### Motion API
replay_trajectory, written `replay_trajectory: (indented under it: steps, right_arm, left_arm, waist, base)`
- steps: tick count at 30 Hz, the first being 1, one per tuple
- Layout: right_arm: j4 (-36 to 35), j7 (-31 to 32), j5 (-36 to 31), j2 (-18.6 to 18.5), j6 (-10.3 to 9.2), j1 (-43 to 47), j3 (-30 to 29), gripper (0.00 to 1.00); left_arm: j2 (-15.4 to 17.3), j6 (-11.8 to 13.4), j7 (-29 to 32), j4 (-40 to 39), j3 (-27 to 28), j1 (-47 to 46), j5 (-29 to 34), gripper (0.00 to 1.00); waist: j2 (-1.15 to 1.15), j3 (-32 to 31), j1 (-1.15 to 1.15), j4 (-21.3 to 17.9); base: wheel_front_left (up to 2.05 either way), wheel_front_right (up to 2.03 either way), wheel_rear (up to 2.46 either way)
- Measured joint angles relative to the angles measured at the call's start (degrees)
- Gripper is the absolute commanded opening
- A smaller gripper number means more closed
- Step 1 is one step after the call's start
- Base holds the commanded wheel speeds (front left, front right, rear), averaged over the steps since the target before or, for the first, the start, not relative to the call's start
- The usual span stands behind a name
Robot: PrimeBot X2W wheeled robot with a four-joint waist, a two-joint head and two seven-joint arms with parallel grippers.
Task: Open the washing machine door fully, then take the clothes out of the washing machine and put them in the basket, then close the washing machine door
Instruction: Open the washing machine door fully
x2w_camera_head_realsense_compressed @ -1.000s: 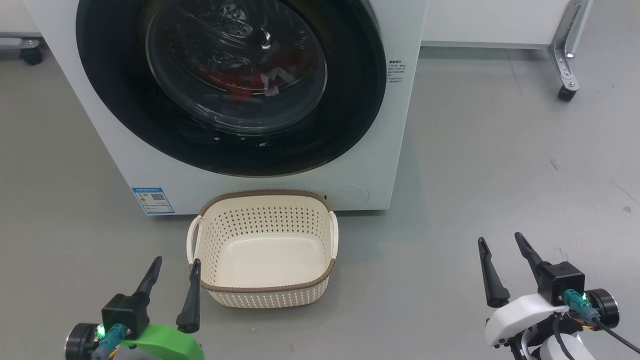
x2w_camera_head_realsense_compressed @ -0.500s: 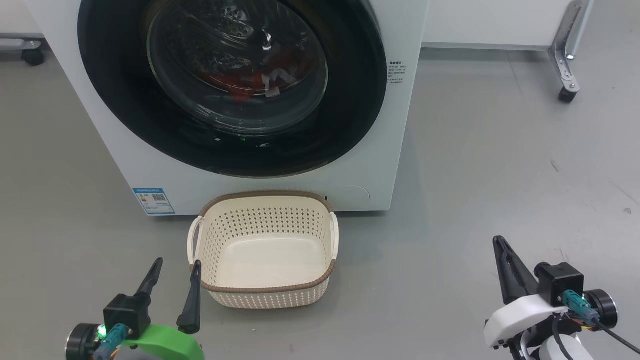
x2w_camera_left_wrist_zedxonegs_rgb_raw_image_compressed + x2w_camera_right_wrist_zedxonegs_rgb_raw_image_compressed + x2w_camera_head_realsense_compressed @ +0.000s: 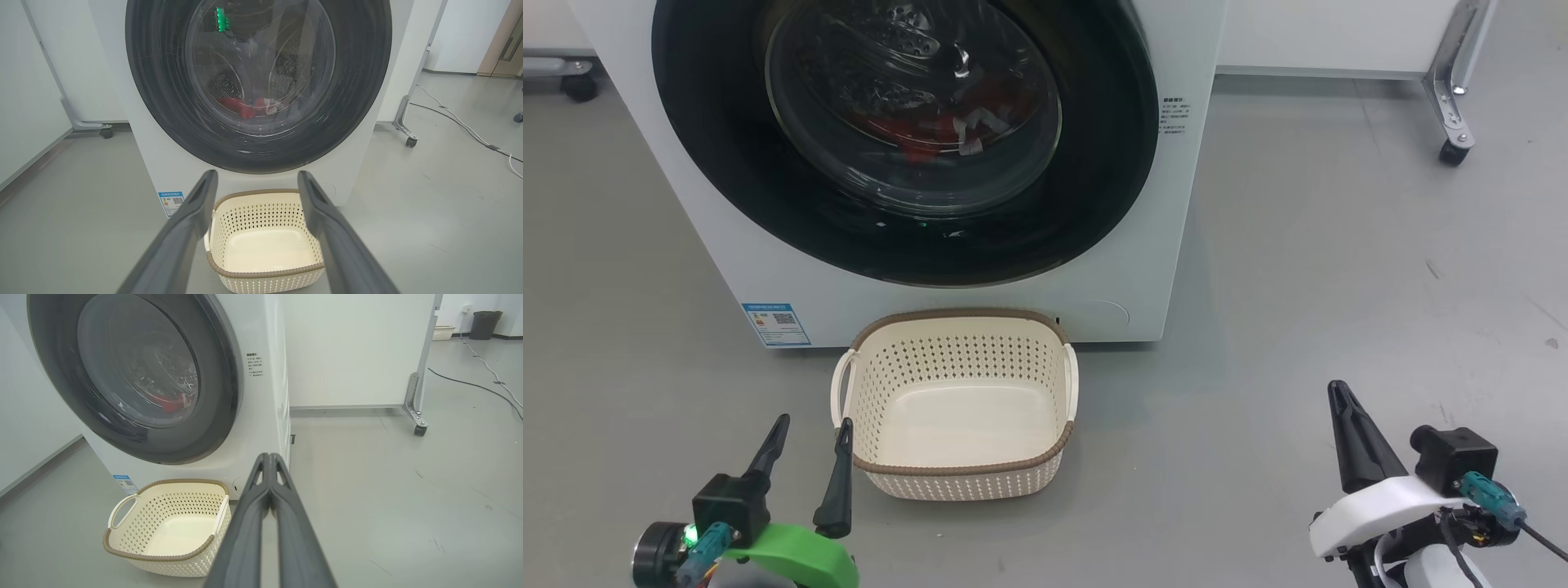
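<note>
Glossy black washing machine door point(image 3: 849, 216) sat closed, flush against the front of the white washing machine point(image 3: 1135, 269). Through its bulging glass window the clothes point(image 3: 919, 149) were visible: red fabric with a pale strip, lying low in the drum. In the left wrist view they lay toward 6 o'clock of the window.

Head view: the cream perforated basket point(image 3: 956, 359) stood on the grey floor point(image 3: 1298, 269) at 6 o'clock from the door, just in front of the machine's base. It was upright and had nothing in it. The blue label sticker point(image 3: 776, 324) was on the machine's lower front, at 10 o'clock from the basket.

Left gripper point(image 3: 814, 421): at 7 o'clock from the basket, fingers spread wide, holding nothing. The nearer finger was just beside the basket's corner; contact could not be judged.

Right gripper point(image 3: 1336, 392): at 4 o'clock from the basket, well apart from it. Fingers were pressed together with nothing between them, confirmed in the right wrist view.

A castor point(image 3: 1454, 153) on a metal leg stood at 2 o'clock in the head view.
</note>
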Motion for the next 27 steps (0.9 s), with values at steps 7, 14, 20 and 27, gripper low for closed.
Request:
replay_trajectory:
  steps: [7, 14, 20, 27]
  right_arm:
    - [-0.3, 0.0, 16.8, 3.1, 2.81, -0.2, -7.5, 0.00]
    - [1.0, 0.3, 36.4, 3.1, 4.23, -5.4, -12.1, 0.00]
    - [2.5, 5.0, 54.4, 2.6, 4.52, -13.3, -14.8, 0.00]
    - [3.6, 11.4, 67.3, 2.3, 4.50, -22.3, -16.0, 0.00]
  left_arm:
    - [0.0, 0.0, 0.0, -0.8, -0.1, -0.4, 0.0, 1.00]
    - [0.0, -0.1, 0.0, -2.6, -0.1, -2.8, 0.5, 1.00]
    - [0.0, -0.1, 0.0, -3.6, -0.2, -4.2, 0.6, 1.00]
    - [0.0, -0.6, 0.0, -5.0, -0.6, -6.6, 1.3, 1.00]
  waist:
    - [0.00, 1.1, 0.00, 0.2]
    - [0.00, 3.7, 0.00, 0.7]
    - [0.00, 6.3, 0.00, 1.1]
    - [0.00, 9.8, 0.00, 2.0]
  base:
    - [0.00, 0.00, 0.00]
    - [0.00, 0.00, 0.00]
    - [0.00, 0.00, 0.00]
    - [0.00, 0.00, 0.00]
